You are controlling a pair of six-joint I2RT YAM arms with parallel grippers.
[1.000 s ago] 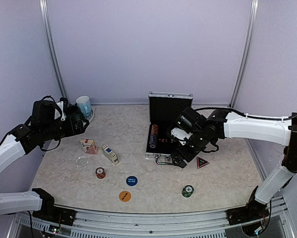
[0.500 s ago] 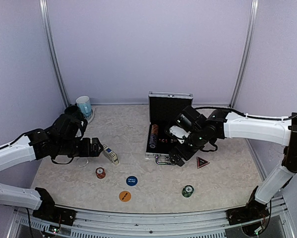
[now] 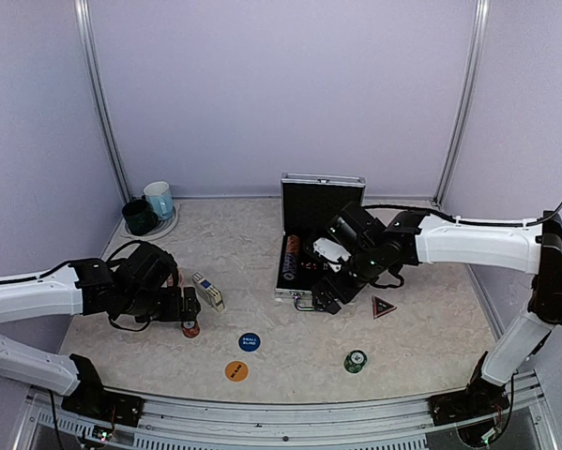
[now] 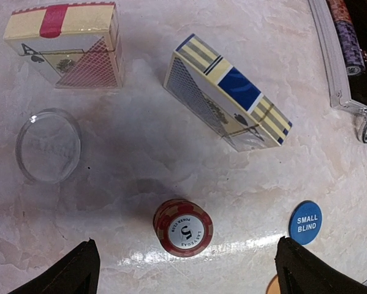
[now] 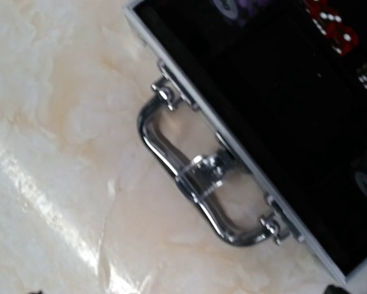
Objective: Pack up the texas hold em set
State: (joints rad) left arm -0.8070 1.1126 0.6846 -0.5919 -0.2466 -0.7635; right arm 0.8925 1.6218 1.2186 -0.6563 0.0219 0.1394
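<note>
The silver case (image 3: 322, 185) stands open at centre, with chips in its black lining (image 5: 275, 92) and red dice (image 5: 330, 24). My right gripper (image 3: 326, 300) hangs open over the case's chrome handle (image 5: 195, 177), holding nothing. My left gripper (image 4: 186, 272) is open just above a red chip stack (image 4: 183, 227), its fingers (image 4: 79, 272) far apart on either side. On the table lie a blue card deck (image 4: 229, 101), a red card deck (image 4: 67, 46), a clear disc (image 4: 48, 146), a blue button (image 3: 250, 342), an orange button (image 3: 236, 371), a green chip stack (image 3: 356, 361) and a dark triangular marker (image 3: 384, 307).
A dark green mug (image 3: 139, 217) and a light blue mug (image 3: 159, 200) stand at the back left corner. The case's raised lid (image 3: 322, 202) walls off the back centre. Metal frame posts (image 3: 100, 94) flank the purple backdrop.
My left arm has swung from beside the mugs forward and down to hover over the red chip stack. My right gripper has shifted slightly left towards the case handle.
</note>
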